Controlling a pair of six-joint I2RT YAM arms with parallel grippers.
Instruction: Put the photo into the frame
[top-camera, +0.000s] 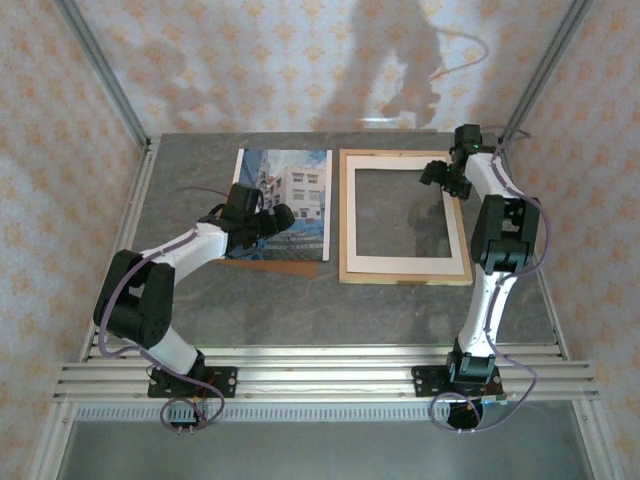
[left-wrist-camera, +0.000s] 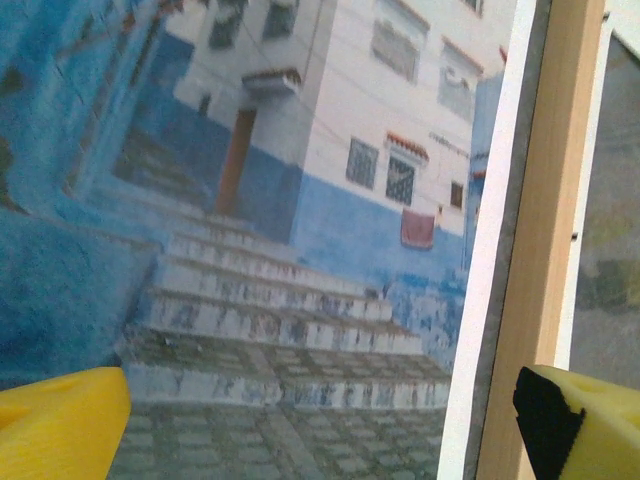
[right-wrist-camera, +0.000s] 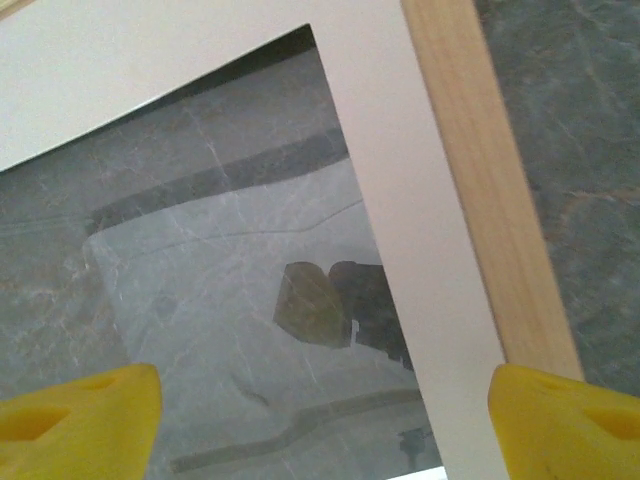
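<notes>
The left gripper (top-camera: 272, 221) hovers wide open over the photo (top-camera: 290, 185) just left of the frame (top-camera: 400, 279), the right gripper (top-camera: 447, 179) partly open above its far-right corner.

Your overhead view is evenly bright. Light from the near side throws soft grey arm shadows on the patterned wallpaper wall (top-camera: 400, 70) at twelve o'clock. On the left wrist camera, the blue-and-white paper photo (left-wrist-camera: 300, 250) looks slightly soft, and the left gripper's yellow fingertips (left-wrist-camera: 60, 425) at seven and five o'clock are blurred. On the right wrist camera, the glass pane (right-wrist-camera: 200, 280) in the light wooden frame (right-wrist-camera: 490, 200) carries a pale sheen and a dark reflection near centre. The right gripper's yellow fingertips (right-wrist-camera: 75, 425) are out of focus.
</notes>
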